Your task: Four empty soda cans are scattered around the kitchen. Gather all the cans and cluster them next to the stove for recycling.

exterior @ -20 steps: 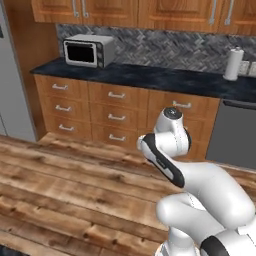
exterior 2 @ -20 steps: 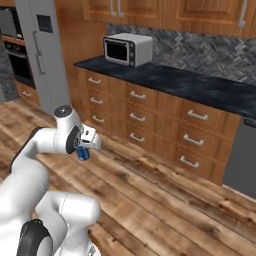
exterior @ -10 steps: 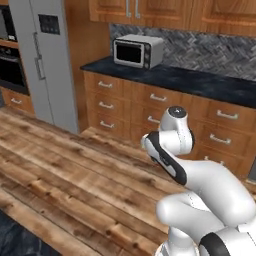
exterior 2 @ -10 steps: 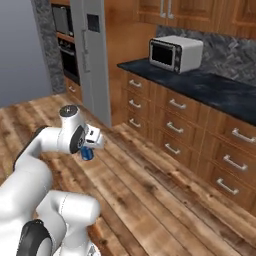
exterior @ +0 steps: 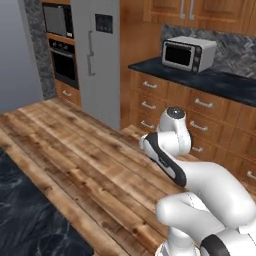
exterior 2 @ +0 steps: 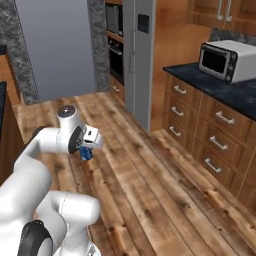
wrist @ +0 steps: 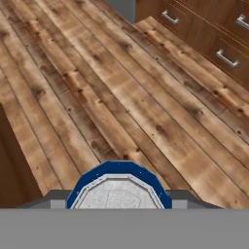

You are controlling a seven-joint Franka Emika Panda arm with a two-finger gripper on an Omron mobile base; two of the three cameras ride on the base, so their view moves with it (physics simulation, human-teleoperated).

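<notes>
A blue soda can (wrist: pixel 119 187) with a silvery top sits at the bottom of the hand view, held in my gripper. In the right base view the same blue can (exterior 2: pixel 86 154) hangs under the white hand, and my gripper (exterior 2: pixel 87 151) is shut on it, well above the wooden floor. The arm is folded close to the base. The stove is out of view, and no other can is visible.
A silver toaster oven (exterior: pixel 187 53) stands on the dark counter (exterior: pixel 220 80) above wooden drawers (exterior 2: pixel 215 145). A grey fridge (exterior: pixel 97 55) and a wall oven (exterior: pixel 59 55) stand to the left. A dark counter edge (exterior: pixel 25 220) lies at the lower left.
The whole scene has slid to the right in both base views as the base turns left; the fridge and wall oven have come into sight. The arm still holds the blue can.
</notes>
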